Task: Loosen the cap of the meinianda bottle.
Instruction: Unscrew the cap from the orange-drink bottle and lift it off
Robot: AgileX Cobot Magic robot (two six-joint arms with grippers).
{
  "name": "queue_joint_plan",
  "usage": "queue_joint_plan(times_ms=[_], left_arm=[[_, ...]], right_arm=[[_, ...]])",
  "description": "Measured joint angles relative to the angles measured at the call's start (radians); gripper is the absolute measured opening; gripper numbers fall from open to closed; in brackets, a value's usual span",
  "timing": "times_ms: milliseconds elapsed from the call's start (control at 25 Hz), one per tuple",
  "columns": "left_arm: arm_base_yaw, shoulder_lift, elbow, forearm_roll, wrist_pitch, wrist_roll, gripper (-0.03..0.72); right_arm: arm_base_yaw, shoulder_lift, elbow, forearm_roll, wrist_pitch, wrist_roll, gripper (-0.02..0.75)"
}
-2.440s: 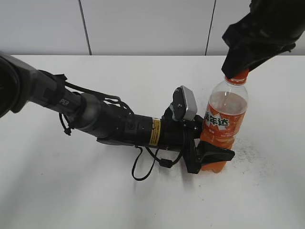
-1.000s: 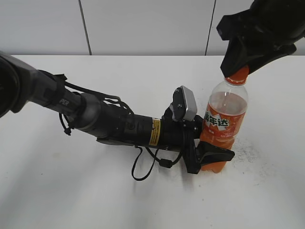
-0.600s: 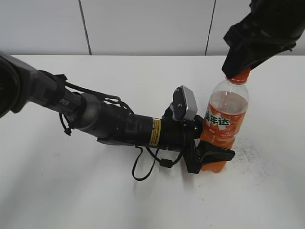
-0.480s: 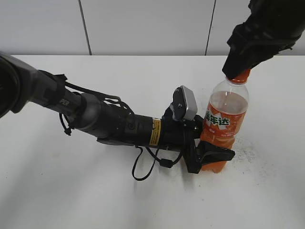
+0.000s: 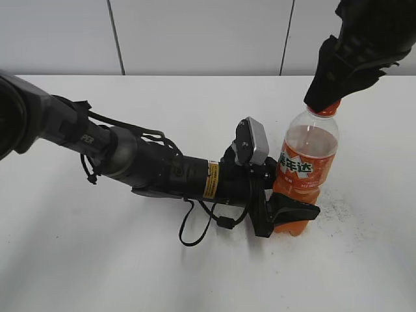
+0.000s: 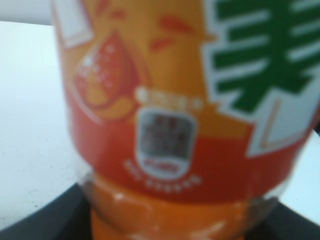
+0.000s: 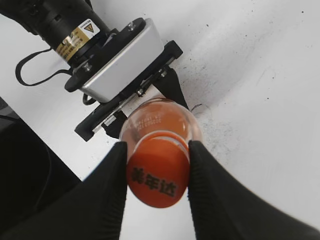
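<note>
Rotation shows: right gripper, clamped on the cap, has turned, loosening it; left gripper pins the meinianda bottle.

The meinianda bottle is clear plastic with orange liquid inside; its label is orange with white-edged green characters. The cap is orange with dark characters on top. Both grippers are black. The table is white, with dark specks.
</note>
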State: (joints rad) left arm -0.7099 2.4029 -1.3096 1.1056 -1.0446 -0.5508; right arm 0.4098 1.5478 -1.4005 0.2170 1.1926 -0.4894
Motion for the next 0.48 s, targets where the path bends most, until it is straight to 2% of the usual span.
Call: queue_joint_plan(times_ms=[480], left_arm=[[0.0,0.0,0.0,0.007,-0.003,0.002,0.475]], right_arm=[[0.0,-0.005,0.0,0.001,0.009,-0.175,0.274]])
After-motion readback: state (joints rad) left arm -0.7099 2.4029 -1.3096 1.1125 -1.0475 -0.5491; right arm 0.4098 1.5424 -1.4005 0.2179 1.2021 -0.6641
